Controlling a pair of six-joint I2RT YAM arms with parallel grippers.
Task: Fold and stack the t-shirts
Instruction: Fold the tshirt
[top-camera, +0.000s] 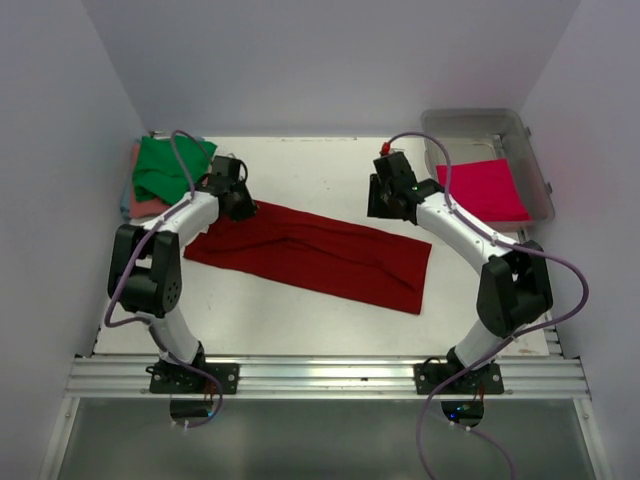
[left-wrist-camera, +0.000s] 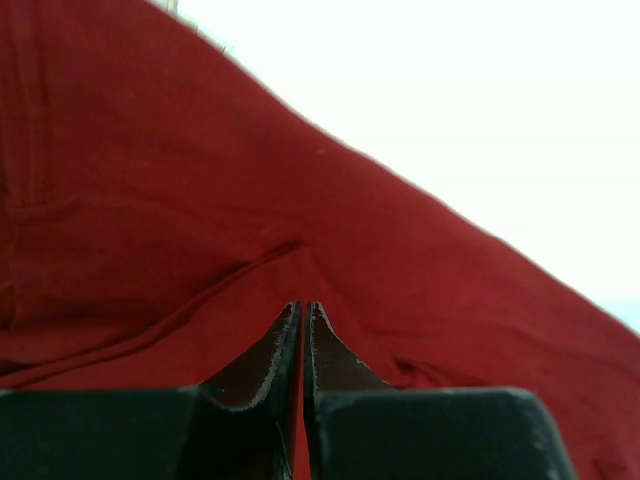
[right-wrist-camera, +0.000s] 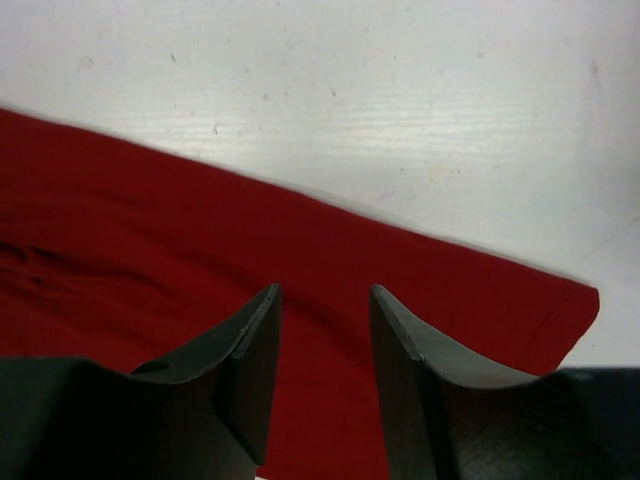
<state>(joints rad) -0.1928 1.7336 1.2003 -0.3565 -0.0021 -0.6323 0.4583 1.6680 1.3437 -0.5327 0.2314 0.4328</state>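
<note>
We look down on a white table (top-camera: 300, 315) with two robot arms mounted at its near edge. A dark red t-shirt (top-camera: 320, 255), folded into a long band, lies slantwise across the middle, its left end farther from us than its right.

The left gripper (top-camera: 245, 208) sits at the band's left end. In its wrist view the fingers are pressed almost together with their tips raised above the table; we cannot tell whether a fold is caught between them. The right gripper (top-camera: 383, 207) is by the band's far edge, toward its right end, with its fingers a moderate way apart and holding nothing.

A green t-shirt (top-camera: 170, 165) lies on a salmon pink t-shirt (top-camera: 133, 200) in the far left corner. A bright pinkish-red t-shirt (top-camera: 482, 188) sits in a clear plastic tub (top-camera: 535, 150) at the far right.

Our judgement of the risks: if only one end is gripped when the arms lift, the band could sag, twist and come unfolded. A pinch that takes only the top layer would peel the fold open, and dragging could bunch the cloth.

No brand, label or writing can be read anywhere
</note>
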